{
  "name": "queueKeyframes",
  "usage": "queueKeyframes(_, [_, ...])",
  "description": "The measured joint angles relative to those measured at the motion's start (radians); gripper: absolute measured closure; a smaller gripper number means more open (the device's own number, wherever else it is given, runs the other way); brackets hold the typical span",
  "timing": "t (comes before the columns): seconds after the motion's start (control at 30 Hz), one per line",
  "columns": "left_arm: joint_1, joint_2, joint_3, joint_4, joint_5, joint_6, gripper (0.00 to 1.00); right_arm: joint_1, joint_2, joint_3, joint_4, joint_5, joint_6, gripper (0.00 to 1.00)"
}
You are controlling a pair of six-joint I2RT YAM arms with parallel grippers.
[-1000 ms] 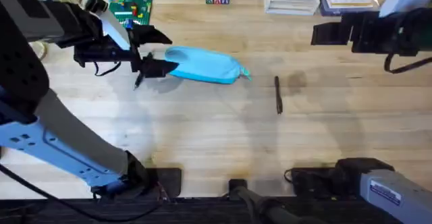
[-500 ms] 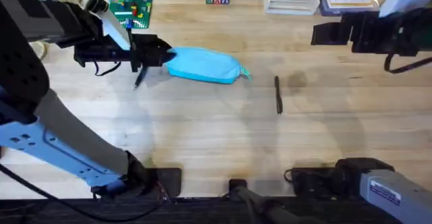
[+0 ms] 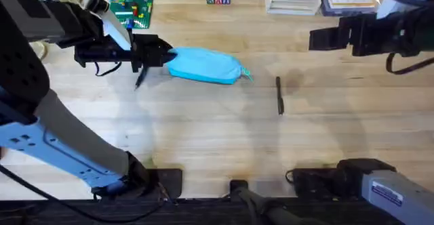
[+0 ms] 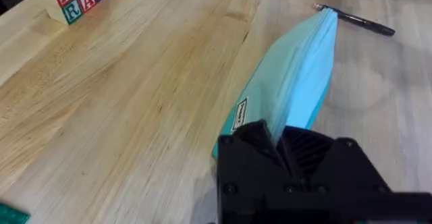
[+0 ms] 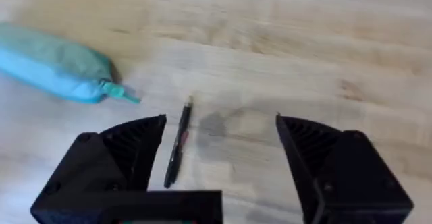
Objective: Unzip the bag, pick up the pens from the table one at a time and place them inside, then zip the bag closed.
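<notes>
Light blue and lying on its side, the bag (image 3: 203, 65) rested on the bench (image 3: 203, 130) in the upper middle of the overhead view, its long axis running across the frame and a small pull tab sticking out at its right tip. The left pincer (image 3: 163, 54) sat at the bag's left end, in the upper left of that view, its black fingers drawn together on the fabric there; in the left wrist view the two fingers (image 4: 253, 140) met closely around the near end of the bag (image 4: 297, 75), which stretched away from them toward the upper right of the frame. Whether they gripped the zipper itself or just the cloth could not be told. A dark thin shape hung just below the left pincer in the overhead view, too small to identify. One pen (image 3: 279, 94) lay alone on the bench to the right of the bag, well apart from it, pointing roughly up and down the frame. The right pincer (image 3: 325, 38) hovered at the upper right of the overhead view, its fingers spread wide and touching nothing; in the right wrist view the two fingers (image 5: 135, 150) stood far apart, the pen (image 5: 178, 143) lying on the bench between them and the bag (image 5: 54, 65) at the upper left.
</notes>
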Motion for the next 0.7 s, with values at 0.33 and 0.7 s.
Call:
queueKeyframes(0.33, [-0.001,0.0,0.0,0.008,0.0,0.0,0.957,0.0,0.005,0.0,0.0,-0.193,-0.411,0.004])
queueKeyframes(0.7, [-0.001,0.0,0.0,0.008,0.0,0.0,0.957,0.0,0.147,0.002,-0.026,-0.37,-0.6,0.004])
